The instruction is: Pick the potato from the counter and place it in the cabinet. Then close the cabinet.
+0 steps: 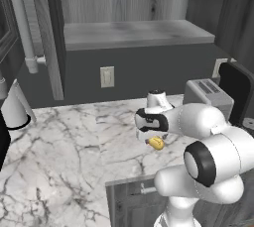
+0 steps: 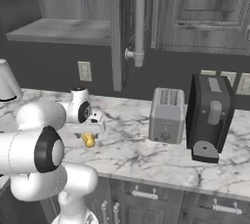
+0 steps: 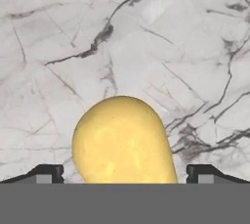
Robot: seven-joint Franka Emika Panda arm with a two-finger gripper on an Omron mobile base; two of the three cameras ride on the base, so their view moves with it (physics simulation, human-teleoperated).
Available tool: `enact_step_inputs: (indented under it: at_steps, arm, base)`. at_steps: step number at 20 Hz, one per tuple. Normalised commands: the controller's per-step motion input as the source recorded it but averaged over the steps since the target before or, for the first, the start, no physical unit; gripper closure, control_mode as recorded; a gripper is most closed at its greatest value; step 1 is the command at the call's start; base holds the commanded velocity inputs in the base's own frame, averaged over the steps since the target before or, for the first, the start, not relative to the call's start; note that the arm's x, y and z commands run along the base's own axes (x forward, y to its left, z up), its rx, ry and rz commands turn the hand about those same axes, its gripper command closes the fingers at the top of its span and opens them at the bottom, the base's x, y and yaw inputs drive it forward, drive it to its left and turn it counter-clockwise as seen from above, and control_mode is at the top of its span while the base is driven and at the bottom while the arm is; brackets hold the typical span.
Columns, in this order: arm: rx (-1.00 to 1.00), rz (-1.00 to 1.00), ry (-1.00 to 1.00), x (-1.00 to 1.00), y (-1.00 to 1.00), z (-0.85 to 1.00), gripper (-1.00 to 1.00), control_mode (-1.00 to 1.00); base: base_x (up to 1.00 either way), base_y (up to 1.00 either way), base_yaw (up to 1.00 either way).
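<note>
Nearest the lens in the hand view, the potato sits between the two dark fingertips, one at the left and one at the right, each standing a little clear of its sides; the tool is spread and not yet pinching anything. To do this step well, I judge the tool should keep the potato centred, sink until the fingertips pass its widest part, then press in evenly, since a smooth oval lump may squirt out of a high or lopsided pinch. From the base views the potato rests on the white marble surface, directly under the tool and near the front edge. Moving left to right across the room: a white rounded appliance stands at the far left, the cabinet hangs above with its door swung open and its grey shelf bare, a wall outlet sits below, then a silver toaster and a dark appliance beside it. The lift to the shelf must clear that open door.
</note>
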Motion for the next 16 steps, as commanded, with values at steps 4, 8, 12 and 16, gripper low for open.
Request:
enact_step_inputs:
  at_steps: [4, 8, 12, 16]
  arm:
    - [-0.04, 0.06, 0.00, 0.00, 0.05, -0.45, -1.00, -1.00]
    - [-0.01, 0.07, 0.00, 0.00, 0.00, -0.46, -1.00, -1.00]
    - [-0.01, 0.05, -0.02, -0.01, 0.00, -0.37, 1.00, -1.00]
    - [0.00, 0.02, -0.15, -0.36, -0.14, -0.12, 1.00, -1.00]
  base:
    - [0.00, 0.00, 0.00]
    - [0.00, 0.00, 0.00]
    - [0.00, 0.00, 0.00]
    - [0.00, 0.00, 0.00]
